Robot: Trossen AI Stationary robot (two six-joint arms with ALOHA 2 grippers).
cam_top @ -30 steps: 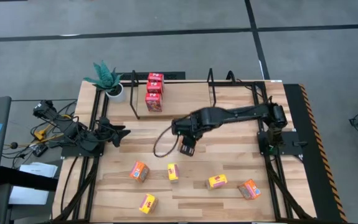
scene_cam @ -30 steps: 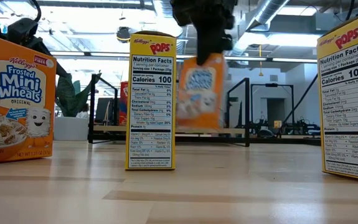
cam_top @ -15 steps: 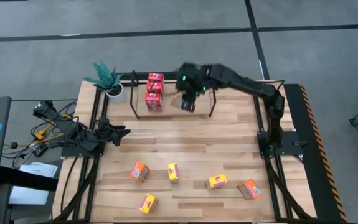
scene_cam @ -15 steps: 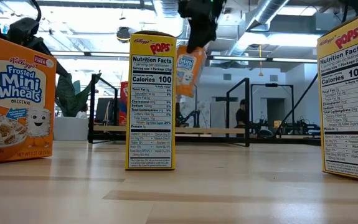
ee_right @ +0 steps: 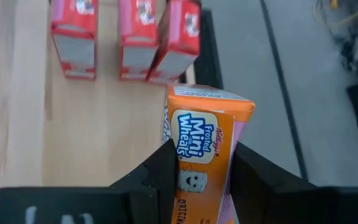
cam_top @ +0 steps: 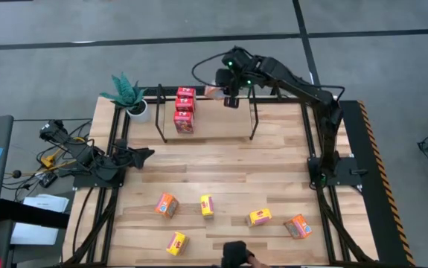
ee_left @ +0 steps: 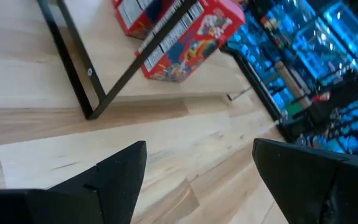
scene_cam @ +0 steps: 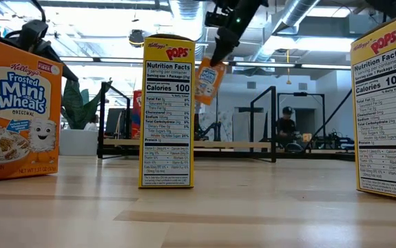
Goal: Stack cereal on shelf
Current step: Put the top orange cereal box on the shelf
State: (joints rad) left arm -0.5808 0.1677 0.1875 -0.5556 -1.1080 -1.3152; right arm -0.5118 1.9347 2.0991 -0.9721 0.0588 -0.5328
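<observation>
High view: right gripper [cam_top: 227, 93] with orange box [cam_top: 215, 91], now farther back over shelf [cam_top: 252, 123].

Grey carpeted floor [cam_top: 65, 52], exposed ceiling ducts [scene_cam: 301, 14], strip lights, seated person [scene_cam: 286, 127] in the distance

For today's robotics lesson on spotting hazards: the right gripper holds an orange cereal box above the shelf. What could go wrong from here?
1. The right gripper pinches only the upper end of the orange box, which hangs tilted; it might slip.
2. The three red boxes stand close by; lowering could knock them.
3. It could clip the shelf's black rods.
</observation>
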